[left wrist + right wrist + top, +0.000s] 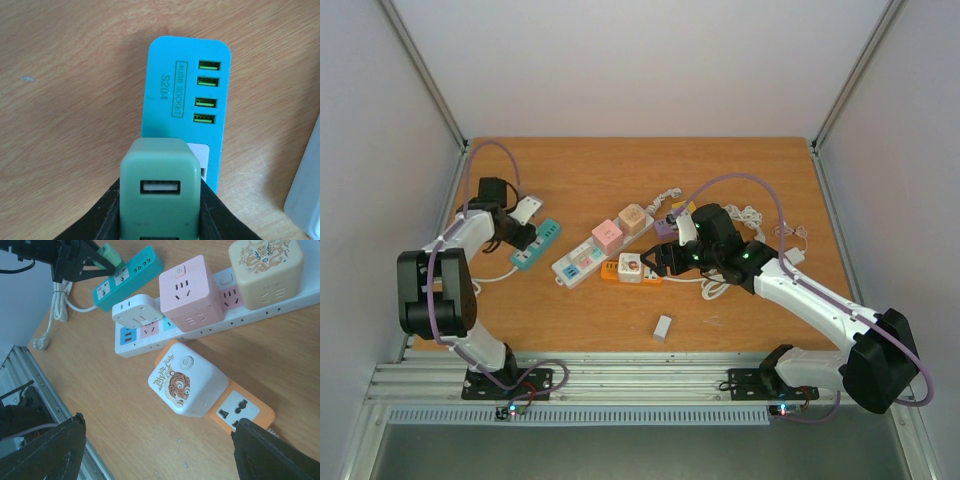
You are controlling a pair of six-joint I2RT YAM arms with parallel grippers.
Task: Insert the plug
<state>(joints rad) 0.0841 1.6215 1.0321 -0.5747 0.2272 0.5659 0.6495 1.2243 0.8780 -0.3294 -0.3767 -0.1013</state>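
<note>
1. The left gripper (160, 220) has its black jaws clamped on the flanks of the pale green, square plastic charger plug (159, 170). The plug hangs over the near end of the turquoise plastic power strip (167, 75), its USB face turned towards the wrist camera.
2. The plug covers most of the strip's white socket panel (200, 154). Its prongs are hidden underneath, so I cannot tell whether they have found the slots.
3. Seen from the right wrist, the plug appears to lean rather than stand square to the strip. I would level it first, so that both prongs meet the slots together.
4. The push should then go straight down along the prongs, slowly. A skewed push would probably jam one prong on the panel.
5. The strip looks light and lies loose on the wooden table (720, 170). It may slide or tip under load, so the force should stay over the socket and not towards the strip's edge.
6. The right gripper (159, 435) has its jaws wide apart and holds nothing. It hovers over the orange power strip (250, 415) that carries the white cube adapter with a tiger print (187, 382), well apart from the turquoise strip, so it gives no bracing.
7. Let go only once the plug's base sits flush on the panel.
</note>
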